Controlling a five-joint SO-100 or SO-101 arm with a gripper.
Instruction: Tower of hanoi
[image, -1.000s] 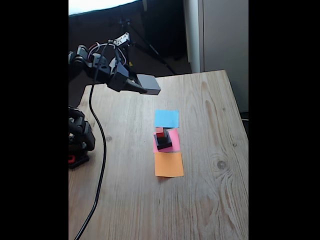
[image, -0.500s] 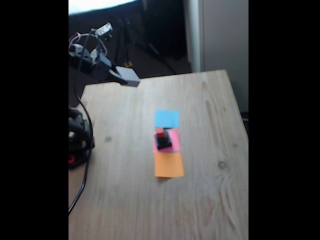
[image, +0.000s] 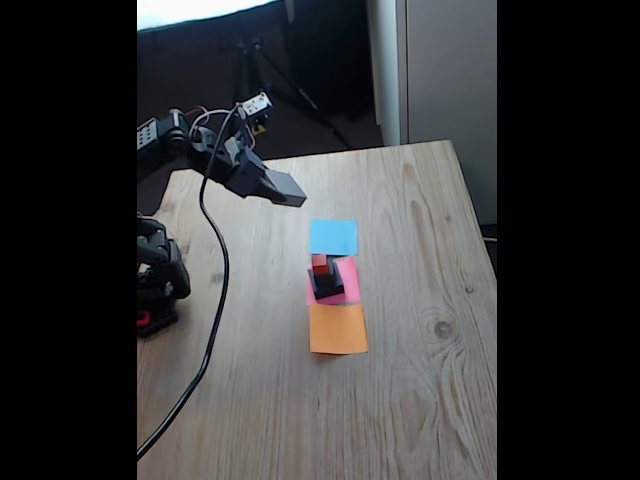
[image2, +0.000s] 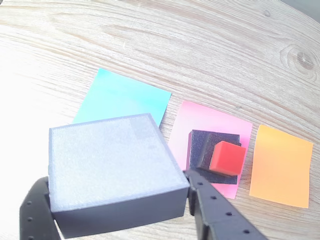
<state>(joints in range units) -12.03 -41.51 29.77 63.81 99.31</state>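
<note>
Lower and nearer than before: end effector (image: 292, 192) with grey slab (image2: 112, 167).

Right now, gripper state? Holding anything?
Gripper: closed on the grey slab, held in the air above the table, off to the side of the paper squares.

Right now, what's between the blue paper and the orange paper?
In the wrist view, the pink paper lies between the blue paper and orange paper, carrying the black blocks and red cube.
</note>
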